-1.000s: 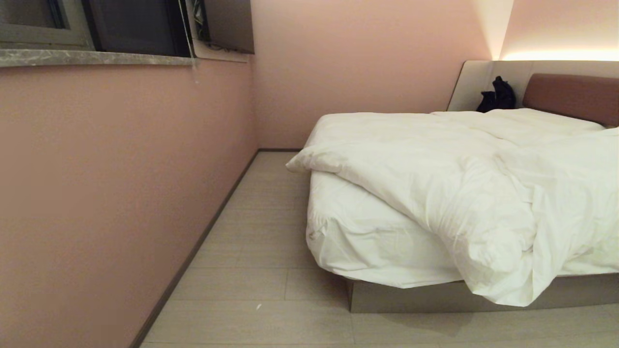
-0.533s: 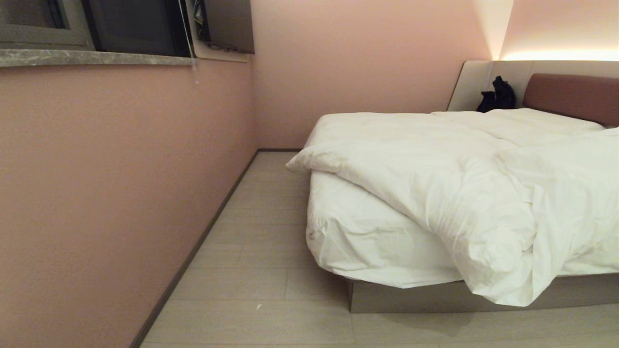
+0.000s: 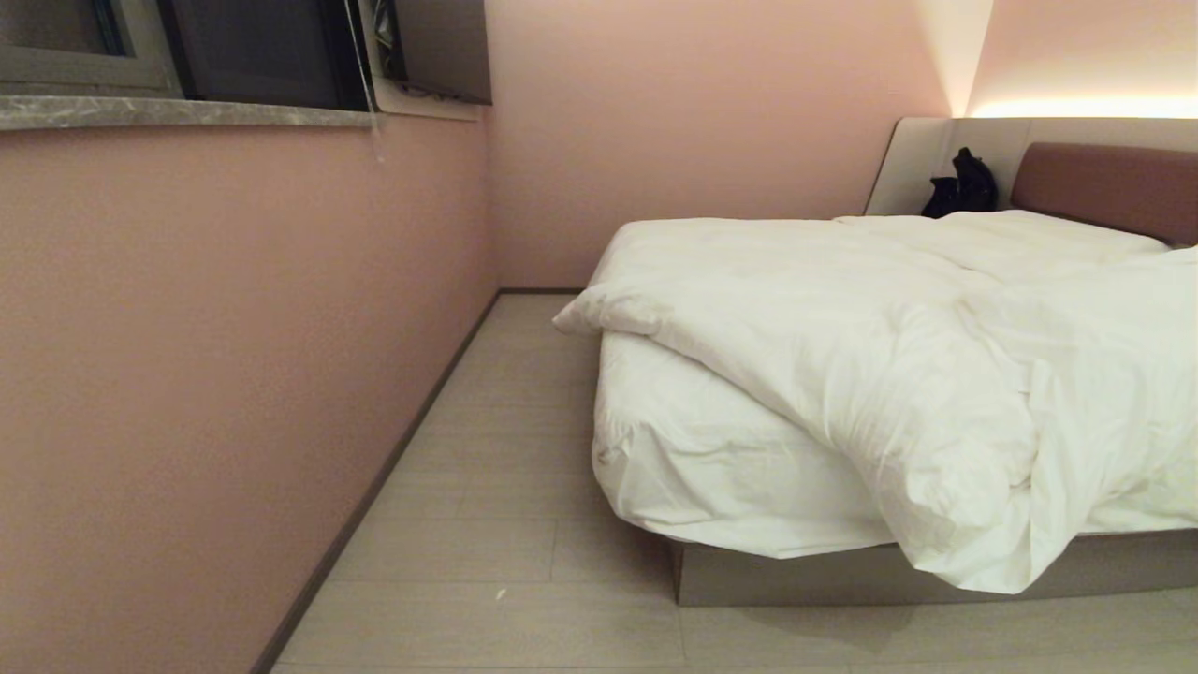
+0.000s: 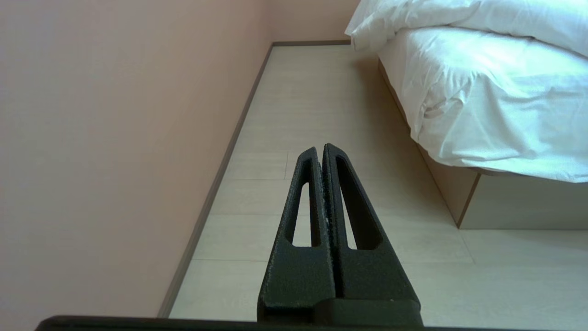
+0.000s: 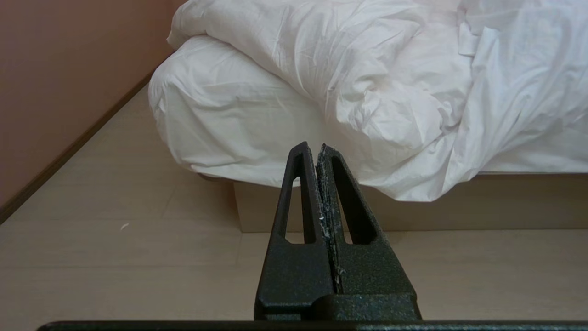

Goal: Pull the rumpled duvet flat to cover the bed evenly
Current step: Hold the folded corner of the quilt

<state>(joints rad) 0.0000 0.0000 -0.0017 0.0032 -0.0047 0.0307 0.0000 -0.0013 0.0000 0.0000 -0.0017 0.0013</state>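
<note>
Head view: duvet (image 3: pixel 842 356) bunched diagonally on bed (image 3: pixel 870 571), one fold spilling over foot edge, foot corner sheet bare. Not started. Left end effector (image 4: pixel 320 151), right end effector (image 5: pixel 312 149) pinched closed, empty, short of bed.

Nothing readable anywhere in these shots, honestly: no text, labels, brand marks, numbers or signs show on any surface in the head view or in either wrist view.

Left hand (image 4: pixel 321 149) and right hand (image 5: pixel 313 148) both hang parked, fingers pressed together, empty
</note>
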